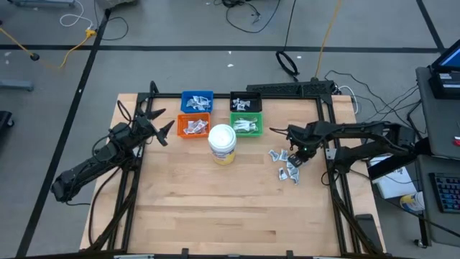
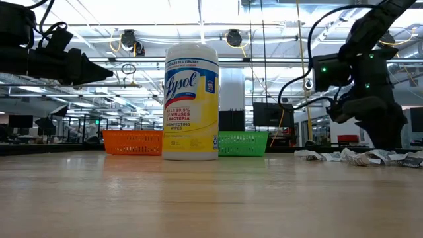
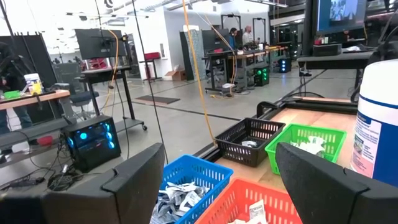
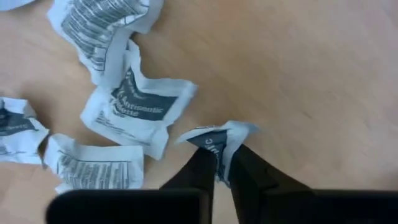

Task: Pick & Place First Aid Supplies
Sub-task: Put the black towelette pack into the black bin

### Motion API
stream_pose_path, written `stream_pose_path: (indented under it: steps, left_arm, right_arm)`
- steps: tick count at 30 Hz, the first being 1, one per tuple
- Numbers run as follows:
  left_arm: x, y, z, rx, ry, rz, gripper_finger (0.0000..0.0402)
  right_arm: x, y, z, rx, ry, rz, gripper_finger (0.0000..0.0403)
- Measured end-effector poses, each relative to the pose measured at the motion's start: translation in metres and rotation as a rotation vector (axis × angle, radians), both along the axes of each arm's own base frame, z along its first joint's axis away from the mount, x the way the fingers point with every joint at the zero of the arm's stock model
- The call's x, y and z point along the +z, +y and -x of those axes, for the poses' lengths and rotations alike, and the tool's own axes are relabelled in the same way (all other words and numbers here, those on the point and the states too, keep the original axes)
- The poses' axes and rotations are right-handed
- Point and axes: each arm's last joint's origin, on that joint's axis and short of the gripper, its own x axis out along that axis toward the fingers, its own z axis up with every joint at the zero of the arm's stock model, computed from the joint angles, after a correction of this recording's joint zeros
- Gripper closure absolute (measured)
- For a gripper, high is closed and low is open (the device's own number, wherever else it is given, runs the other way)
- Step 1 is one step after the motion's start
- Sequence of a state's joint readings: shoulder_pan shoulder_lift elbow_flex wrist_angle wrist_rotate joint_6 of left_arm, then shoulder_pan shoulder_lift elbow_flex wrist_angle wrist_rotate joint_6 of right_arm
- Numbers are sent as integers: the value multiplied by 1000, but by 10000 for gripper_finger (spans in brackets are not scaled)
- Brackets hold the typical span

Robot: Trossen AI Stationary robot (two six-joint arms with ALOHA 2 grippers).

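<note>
right gripper [image 4: 217,163] jaws pinched shut on one packet [image 4: 219,140] at the loose pile [image 1: 286,164] for lifting binward; left gripper [image 1: 159,126], jaws wide and empty, waits beside the orange bin [image 1: 194,126].

- Jar [image 2: 191,101] label: "Lysol" in blue script, "Kills 99.9% of viruses & bacteria" below it, then "Disinfecting wipes".
- Packet [image 4: 138,107], at 10 o'clock from the pinched packet [image 4: 217,140]: dark band reading roughly "Antiseptic Towelette".
- Other print is unreadable.
</note>
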State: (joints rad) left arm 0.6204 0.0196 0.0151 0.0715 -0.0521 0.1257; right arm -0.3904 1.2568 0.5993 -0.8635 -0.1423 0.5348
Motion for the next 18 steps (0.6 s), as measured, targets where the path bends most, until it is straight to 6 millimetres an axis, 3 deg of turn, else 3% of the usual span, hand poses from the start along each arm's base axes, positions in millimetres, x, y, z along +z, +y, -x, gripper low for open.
stream_pose_path:
  steps: [13, 18]
  left_arm:
    - [0, 0, 0, 0, 0, 0, 91]
    - [0, 0, 0, 0, 0, 0, 92]
  right_arm:
    - [51, -18, -10, 24, 46, 44, 391]
    - [67, -37, -33, 72, 61, 30, 390]
